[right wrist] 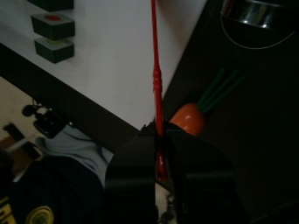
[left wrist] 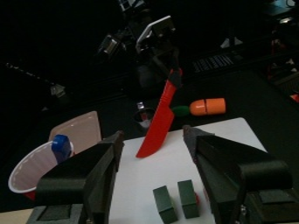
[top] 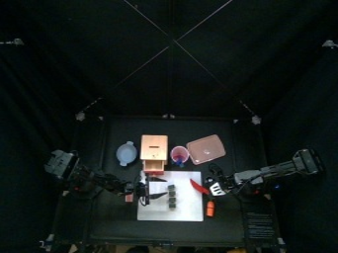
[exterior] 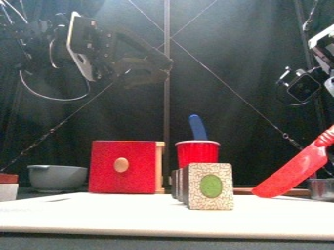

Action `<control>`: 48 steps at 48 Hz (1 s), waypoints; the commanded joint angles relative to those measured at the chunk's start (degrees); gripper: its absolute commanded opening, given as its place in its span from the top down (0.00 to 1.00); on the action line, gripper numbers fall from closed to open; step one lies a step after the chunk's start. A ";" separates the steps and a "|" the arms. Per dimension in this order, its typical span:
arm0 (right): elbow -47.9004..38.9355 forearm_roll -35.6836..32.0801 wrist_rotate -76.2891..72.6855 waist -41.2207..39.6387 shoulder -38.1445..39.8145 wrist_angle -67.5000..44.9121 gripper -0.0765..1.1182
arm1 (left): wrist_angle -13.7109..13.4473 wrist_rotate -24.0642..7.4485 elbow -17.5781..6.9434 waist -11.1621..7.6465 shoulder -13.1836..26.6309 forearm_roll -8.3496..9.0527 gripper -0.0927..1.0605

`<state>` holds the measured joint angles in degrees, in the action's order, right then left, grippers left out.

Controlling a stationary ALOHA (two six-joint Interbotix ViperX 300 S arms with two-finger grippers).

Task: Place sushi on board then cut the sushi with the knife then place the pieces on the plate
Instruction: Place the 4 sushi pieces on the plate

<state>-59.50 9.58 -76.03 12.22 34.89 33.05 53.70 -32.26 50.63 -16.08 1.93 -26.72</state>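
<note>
- Right gripper [right wrist: 156, 133] is clamping its jaws tight on the handle of the red toy knife [exterior: 298, 171]. The blade is slanting down and away from the gripper toward the white cutting board [exterior: 131, 217]. I cannot tell whether the tip is touching the board.
- Left gripper [left wrist: 153, 138] is hanging with its jaws spread wide and nothing between them.
- Sushi roll [exterior: 206, 186] is sitting on the board just below the left gripper, between the two grippers and clear of the knife tip. The left wrist view is showing two of its dark green blocks [left wrist: 176, 199] standing slightly apart.
- Toy carrot [right wrist: 193, 115] is lying on the black table just off the board edge, under the right gripper.
- Behind the grippers, toward the back curtain: a red cup [exterior: 198, 154] holding the blue knife [exterior: 198, 127], a pink tray [top: 207, 149], a wooden box [exterior: 124, 166] and a blue-grey bowl [exterior: 55, 177].
</note>
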 commanded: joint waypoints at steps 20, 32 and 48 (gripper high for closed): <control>4.66 1.58 -11.34 5.36 -14.77 -15.38 0.40 | 0.62 -0.26 1.58 0.70 0.18 2.90 0.13; 8.26 -0.53 -10.99 5.63 -22.32 -12.92 0.28 | 0.62 -0.26 2.20 1.14 0.18 4.13 0.13; 11.78 -15.56 -10.55 5.19 -21.71 -7.82 0.28 | 1.05 -0.26 1.76 1.58 0.18 4.04 0.13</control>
<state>-50.10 1.76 -86.66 17.67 12.04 25.14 53.88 -32.43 53.44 -14.68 2.55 -22.76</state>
